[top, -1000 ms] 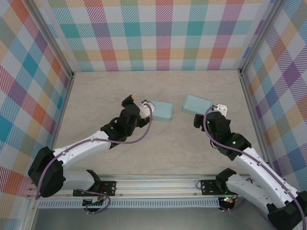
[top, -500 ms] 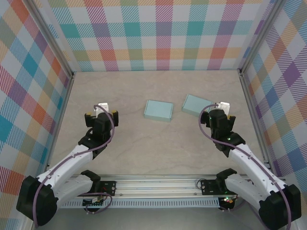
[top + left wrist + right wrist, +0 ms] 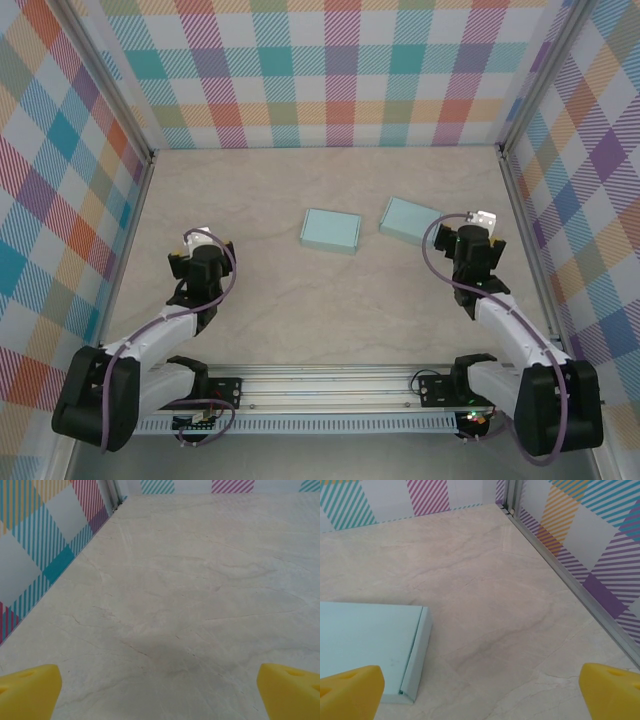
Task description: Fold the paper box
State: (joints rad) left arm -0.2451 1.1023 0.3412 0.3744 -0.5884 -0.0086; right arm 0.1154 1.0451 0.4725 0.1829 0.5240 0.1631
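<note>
Two pale blue paper boxes lie closed on the table: one in the middle (image 3: 331, 230), one tilted to its right (image 3: 410, 221). My left gripper (image 3: 199, 250) is pulled back near the left wall, well left of the middle box. It is open, yellow fingertips (image 3: 27, 692) wide apart over bare table, nothing between them. My right gripper (image 3: 477, 231) sits just right of the tilted box, also open and empty (image 3: 480, 695). That box's folded edge (image 3: 417, 650) lies ahead of the left fingertip (image 3: 350, 690), apart from it.
The marble-patterned table (image 3: 300, 300) is walled by checked panels on three sides. A metal frame rail (image 3: 560, 565) runs along the right wall close to my right gripper. The left wall (image 3: 45, 560) stands close beside my left gripper.
My left arm has drawn back from the middle box to the near left. My right arm has pulled back slightly to the right of the tilted box. Both boxes stay put.
</note>
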